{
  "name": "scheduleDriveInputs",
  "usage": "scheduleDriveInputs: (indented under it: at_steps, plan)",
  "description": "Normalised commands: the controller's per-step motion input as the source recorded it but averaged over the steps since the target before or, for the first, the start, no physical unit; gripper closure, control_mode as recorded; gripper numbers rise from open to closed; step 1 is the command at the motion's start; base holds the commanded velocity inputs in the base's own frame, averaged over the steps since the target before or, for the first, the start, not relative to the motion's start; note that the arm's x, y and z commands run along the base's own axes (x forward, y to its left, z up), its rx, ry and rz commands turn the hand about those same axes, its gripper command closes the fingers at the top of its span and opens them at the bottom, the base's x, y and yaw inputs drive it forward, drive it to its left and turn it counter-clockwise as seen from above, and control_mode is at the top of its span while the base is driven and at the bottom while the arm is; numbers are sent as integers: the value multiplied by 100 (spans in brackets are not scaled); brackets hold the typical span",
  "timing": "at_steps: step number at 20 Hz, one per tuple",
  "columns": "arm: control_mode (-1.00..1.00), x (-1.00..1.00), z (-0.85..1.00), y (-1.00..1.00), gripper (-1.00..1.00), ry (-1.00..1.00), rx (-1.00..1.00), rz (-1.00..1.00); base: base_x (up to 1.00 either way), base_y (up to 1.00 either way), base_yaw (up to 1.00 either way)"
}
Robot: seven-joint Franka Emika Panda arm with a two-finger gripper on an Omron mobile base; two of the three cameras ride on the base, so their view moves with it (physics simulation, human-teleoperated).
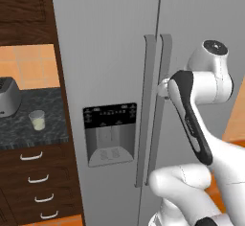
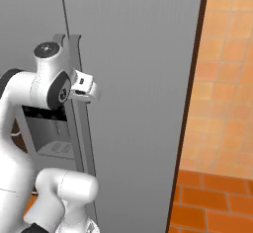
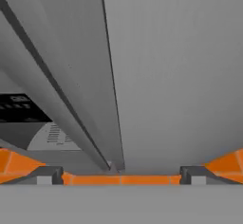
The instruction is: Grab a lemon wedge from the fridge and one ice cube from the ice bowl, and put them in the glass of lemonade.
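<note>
The glass of lemonade (image 1: 37,119) stands at the middle left of the left base view, a small clear tumbler about half full of pale yellowish-white liquid, on a dark speckled stone counter (image 1: 28,131). Near it, at the left edge, sits a rounded metal toaster (image 1: 8,97). Below the counter run brown wood drawers (image 1: 38,182) with curved silver pulls, and orange tile covers the wall behind.

The fridge (image 1: 110,43) fills the centre of that view: smooth flat grey, both doors closed, with two long vertical handles (image 1: 158,105) side by side at the door seam. Its black dispenser panel (image 1: 109,133) sits lower centre, with a grey recess beneath a dark glossy strip.

The gripper (image 3: 121,174) is at the handles, at the centre right of the left base view and upper left of the right base view. In the hand view its two dark tips rise at the bottom, far apart and holding nothing, with the edge of a handle running down between them. They do not touch the handle.

An orange tiled wall (image 2: 222,79) and brick-coloured floor take up the right of the right base view.
</note>
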Motion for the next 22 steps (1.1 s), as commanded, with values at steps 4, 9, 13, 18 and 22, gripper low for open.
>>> scheduleDriveInputs:
  at_steps: [4,9,13,18,22]
  plan:
    - [-100,-54,-9,13,-100,-17,0,-11,0,0,0]
    - [-100,-11,-14,1,-100,5,2,-2,0,0,0]
    - [-100,-42,-5,0,-100,-2,0,0,0,0,0]
    - [-100,-23,0,2,-100,-2,0,-1,0,0,0]
    - [100,0,0,0,-100,0,0,0,-5,84,-4]
